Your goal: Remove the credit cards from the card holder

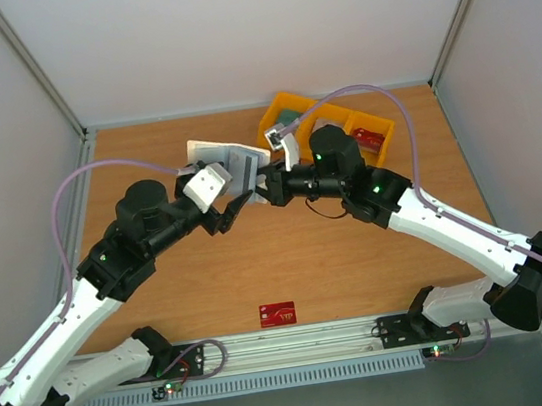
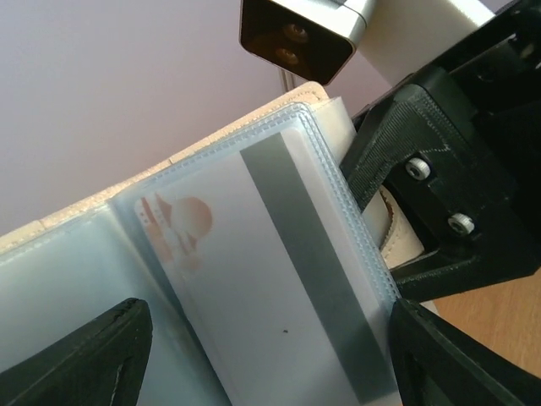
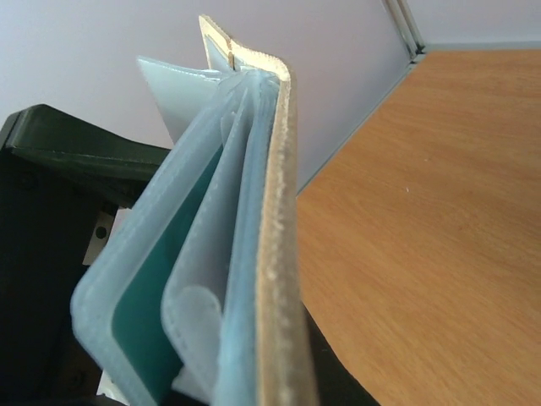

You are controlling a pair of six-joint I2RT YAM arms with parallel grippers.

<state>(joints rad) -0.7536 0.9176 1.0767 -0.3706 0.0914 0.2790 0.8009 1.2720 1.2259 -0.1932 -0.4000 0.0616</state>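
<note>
The card holder (image 1: 228, 161) is held up off the table between both grippers, open, its clear pale-blue sleeves fanned out. My right gripper (image 1: 267, 187) is shut on its cream cover edge (image 3: 275, 254); a teal card (image 3: 148, 313) sits in one sleeve. My left gripper (image 2: 269, 342) is open, with its fingers (image 2: 84, 359) wide apart on either side of a sleeve. That sleeve holds a pale card (image 2: 254, 279) with reddish print and a grey stripe. It also shows in the top view (image 1: 239, 205). One red credit card (image 1: 277, 313) lies on the table near the front edge.
A yellow compartment bin (image 1: 331, 112) stands at the back right, with a red card (image 1: 371, 135) in its right section and a greenish item (image 1: 285, 120) in the left one. White walls close the table on three sides. Both arms' cables arch overhead.
</note>
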